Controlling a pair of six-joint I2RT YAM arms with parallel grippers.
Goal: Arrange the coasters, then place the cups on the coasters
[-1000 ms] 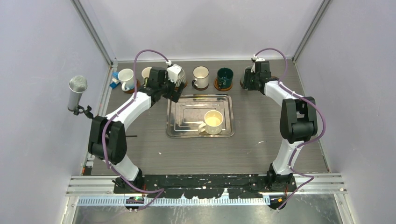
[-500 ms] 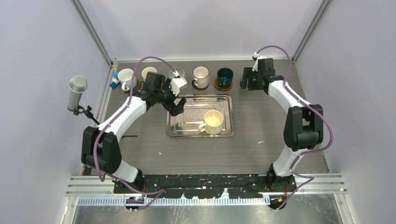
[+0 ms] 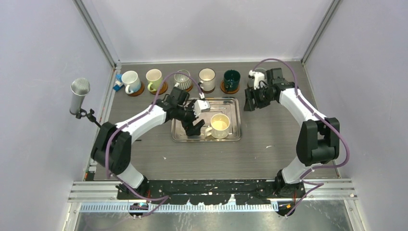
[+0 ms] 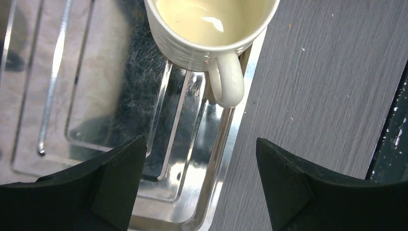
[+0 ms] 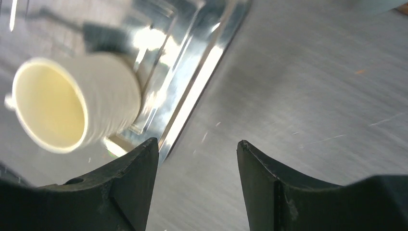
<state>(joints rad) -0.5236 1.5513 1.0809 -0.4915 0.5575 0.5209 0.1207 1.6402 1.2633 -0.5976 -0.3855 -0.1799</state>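
Left wrist shows cream mug [image 4: 211, 29] looped handle, grooved steel tray [image 4: 96, 96]; left gripper [image 4: 199, 144] spread, empty. Right gripper [image 5: 197, 144] seemingly parted, view blurred.

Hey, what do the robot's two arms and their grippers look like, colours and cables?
Both the left arm and right arm have white links with bulky black joints, and a purple cable loops along each. The left gripper and right gripper have matte black, wedge-shaped fingers. No markings show.
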